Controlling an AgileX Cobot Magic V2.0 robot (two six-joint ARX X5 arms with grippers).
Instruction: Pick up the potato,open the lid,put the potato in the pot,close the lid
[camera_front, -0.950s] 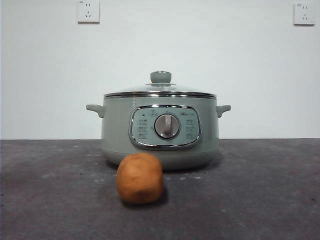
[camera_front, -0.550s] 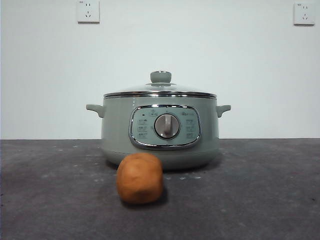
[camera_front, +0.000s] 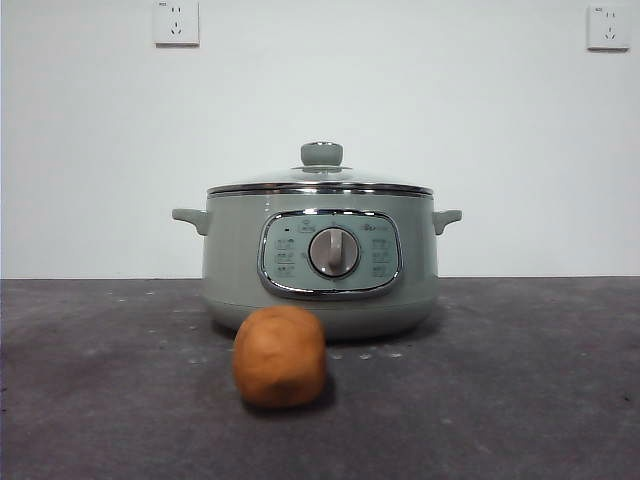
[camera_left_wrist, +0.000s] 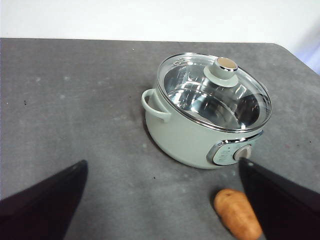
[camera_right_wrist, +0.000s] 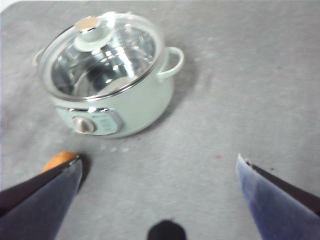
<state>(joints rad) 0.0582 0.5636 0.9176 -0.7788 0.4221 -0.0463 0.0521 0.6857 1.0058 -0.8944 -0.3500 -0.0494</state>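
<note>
Potato (camera_front: 280, 356): I'm seeing one, lying on the worktop (camera_front: 520, 400) just before one pot (camera_front: 320, 260) wearing its lid (camera_front: 321, 180). Left gripper (camera_left_wrist: 160, 200) and right gripper (camera_right_wrist: 157, 195) are hovering wide open, empty, potato beside a jaw of each.

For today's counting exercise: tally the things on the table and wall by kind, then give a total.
Pots: 1
Lids: 1
Potatoes: 1
Wall sockets: 2
Total: 5
</note>
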